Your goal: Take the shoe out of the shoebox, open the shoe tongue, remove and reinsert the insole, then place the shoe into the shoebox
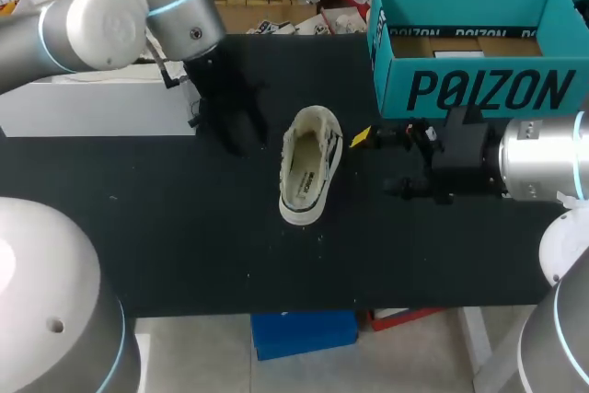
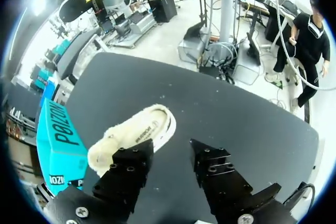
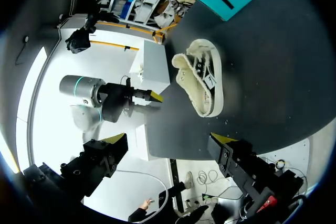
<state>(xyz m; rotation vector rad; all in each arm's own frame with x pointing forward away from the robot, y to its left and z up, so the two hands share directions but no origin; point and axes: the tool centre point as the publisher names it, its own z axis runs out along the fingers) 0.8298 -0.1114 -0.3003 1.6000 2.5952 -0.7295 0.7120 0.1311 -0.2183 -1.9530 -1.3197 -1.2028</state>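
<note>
A cream low-top shoe [image 1: 310, 165] lies on the black table [image 1: 184, 227], opening up, its heel toward the front edge. The teal shoebox [image 1: 479, 89] stands open at the back right. My left gripper [image 1: 241, 131] hangs just left of the shoe; in its wrist view the black fingers [image 2: 128, 166] stand apart with nothing between them, the shoe [image 2: 134, 140] just ahead. My right gripper [image 1: 377, 163] sits right of the shoe, in front of the box, wide open and empty. Its wrist view shows the gripper [image 3: 170, 145], the shoe [image 3: 202, 82] ahead and the left gripper [image 3: 142, 95] beyond.
A white slab-like box [image 1: 101, 103] lies at the table's back left, under my left arm. The shoebox [image 2: 60, 140] also shows beside the shoe in the left wrist view.
</note>
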